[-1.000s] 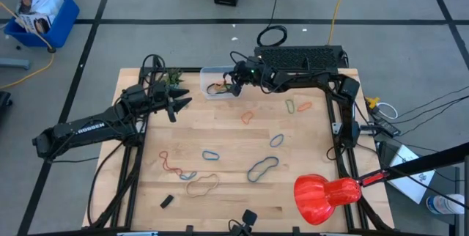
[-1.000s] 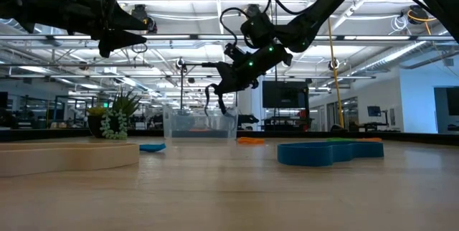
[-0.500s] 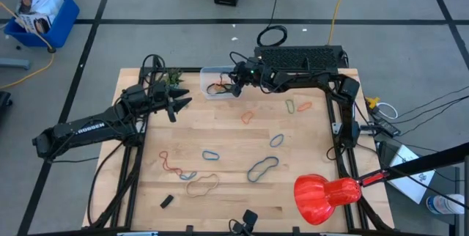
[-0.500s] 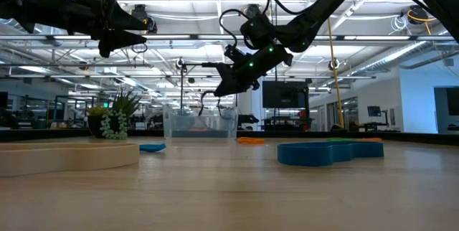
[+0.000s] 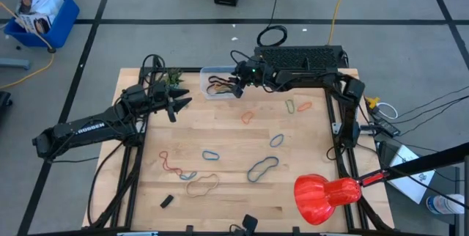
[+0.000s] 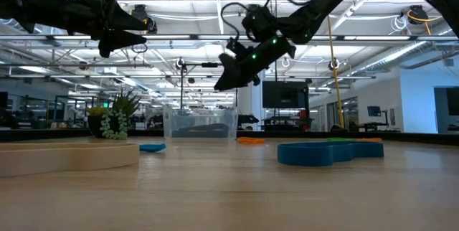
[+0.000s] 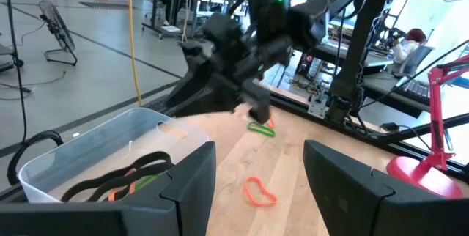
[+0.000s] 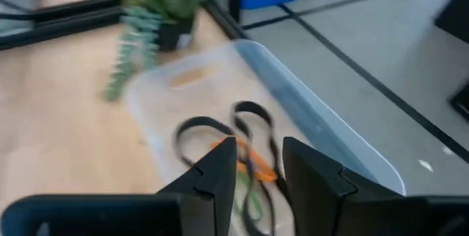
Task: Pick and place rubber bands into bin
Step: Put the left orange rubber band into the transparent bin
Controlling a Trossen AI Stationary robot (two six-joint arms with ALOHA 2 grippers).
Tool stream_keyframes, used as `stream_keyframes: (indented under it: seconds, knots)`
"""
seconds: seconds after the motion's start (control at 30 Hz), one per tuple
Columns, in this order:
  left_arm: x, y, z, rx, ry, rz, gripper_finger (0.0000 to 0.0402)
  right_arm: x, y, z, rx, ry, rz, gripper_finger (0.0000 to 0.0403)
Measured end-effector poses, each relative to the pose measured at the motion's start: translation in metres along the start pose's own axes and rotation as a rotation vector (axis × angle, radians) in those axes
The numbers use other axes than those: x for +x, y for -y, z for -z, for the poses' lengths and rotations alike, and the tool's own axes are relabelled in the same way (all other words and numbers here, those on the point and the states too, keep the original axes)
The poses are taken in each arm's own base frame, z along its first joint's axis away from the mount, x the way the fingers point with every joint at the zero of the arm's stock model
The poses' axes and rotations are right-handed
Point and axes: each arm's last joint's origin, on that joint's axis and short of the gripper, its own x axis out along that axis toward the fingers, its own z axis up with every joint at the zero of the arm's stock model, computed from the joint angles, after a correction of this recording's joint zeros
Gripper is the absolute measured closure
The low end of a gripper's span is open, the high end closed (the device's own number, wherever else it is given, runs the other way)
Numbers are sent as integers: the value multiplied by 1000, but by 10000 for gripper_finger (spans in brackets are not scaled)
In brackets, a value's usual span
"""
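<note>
Thin, floppy elastic rubber bands in several colours (image 5: 262, 168), scattered flat over the pale wooden table (image 5: 308, 148): likely near weightless, limp, stretchy, offering no rigid edge. Best taken by pinching a single strand where a loop bulges away from its neighbours, fingertips pressed almost to the wood; probably prone to snagging on a finger or springing off when let go.

Looks: slim closed loops, some round, some squashed into figure-eights. A red tangle with a light blue loop (image 5: 188, 175) at about 7 o'clock of the table, a tan double loop (image 5: 201, 185) just beside it, a blue oval (image 5: 211, 154) near centre, a long blue-grey loop toward 5 o'clock, a small blue one (image 5: 276, 141) at 3 o'clock, an orange loop (image 5: 248, 117) near 1 o'clock, green (image 5: 291, 106) and orange (image 5: 304, 106) ones at 2 o'clock.

Small clear plastic rectangular bin (image 5: 210, 72) at 12 o'clock, against the far edge, already holding black bands (image 8: 220, 132) plus orange and green strands.

Right gripper (image 5: 236, 86) raised over the bin's 3 o'clock side, fingers parted, nothing hanging between them; release judged done. Left gripper (image 5: 181, 104) hovering at 10 o'clock, beside a small potted green plant (image 5: 173, 78), jaws spread, empty.

Plenty of bands left on the table; task judged less than half finished.
</note>
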Motion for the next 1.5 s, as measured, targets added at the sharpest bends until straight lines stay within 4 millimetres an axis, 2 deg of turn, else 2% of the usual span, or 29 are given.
stream_keyframes:
  seconds: [0.27,0.47,0.67,0.77,0.87,0.93,1.27,1.4,1.5]
  knots:
    - [0,0,0,0,0,0,188,-42,-10,-27,-144,-9,-81,291]
    - [0,0,0,0,1,0,188,-67,-15,-41,-166,-1,-92,292]
    - [0,0,0,0,0,0,188,-76,-17,-34,-196,-113,-113,297]
    - [0,0,0,0,0,0,188,-78,-21,-23,-268,-207,-232,302]
    - [0,0,0,0,0,0,188,-78,-27,-13,-295,-272,-372,306]
    - [0,0,0,0,-1,1,188,-75,-29,-8,-293,-300,-401,310]
    - [0,-1,6,-11,-58,-13,188,-43,-31,21,-235,-411,-410,319]
    - [0,-2,7,-15,-77,-18,188,-33,-37,33,-294,-445,-428,319]
    - [0,-2,8,-15,-77,-18,188,-28,-41,38,-339,-475,-361,319]
